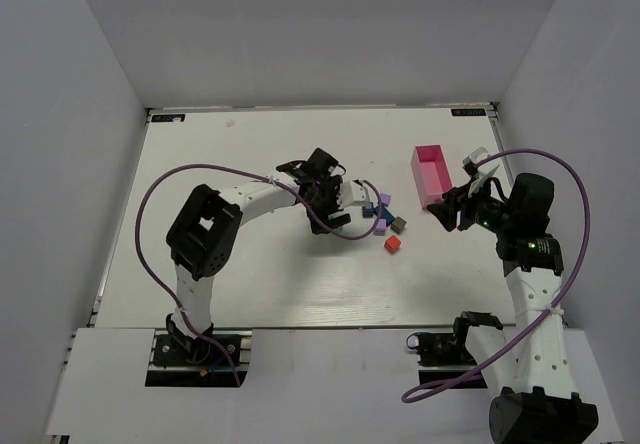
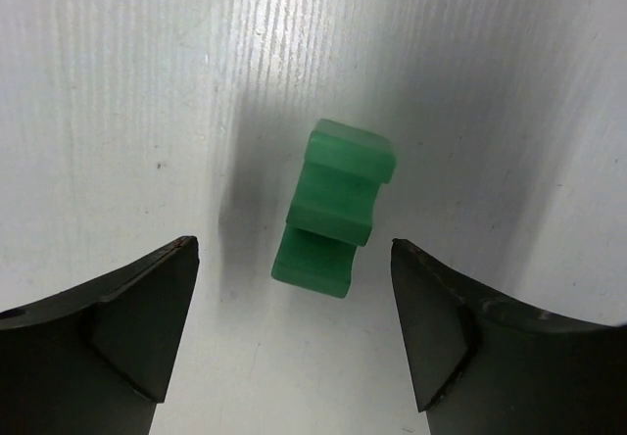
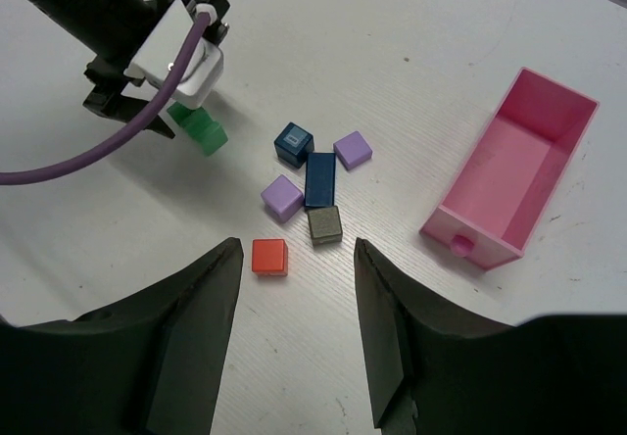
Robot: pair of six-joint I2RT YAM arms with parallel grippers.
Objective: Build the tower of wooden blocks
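Grippers both stand with jaws apart and empty. Nearest, the right gripper [image 3: 296, 249] hovers over the white desk [image 3: 392, 43]. Farther in, the left gripper [image 2: 294, 247] hangs over the green stepped wooden block [image 2: 333, 210], a finger on either side, not touching it. No tower stands yet. I'd judge this the first pick, so next it must settle and close squarely on that piece.

Loose pieces, front to back: one red cube [image 3: 268, 256], one grey-brown cube [image 3: 324, 225], two purple cubes [image 3: 282, 198] [image 3: 353, 149], one long blue block [image 3: 319, 178], one dark-blue cube [image 3: 293, 142], and the green one. Off to the side lies one open pink box [image 3: 470, 242].
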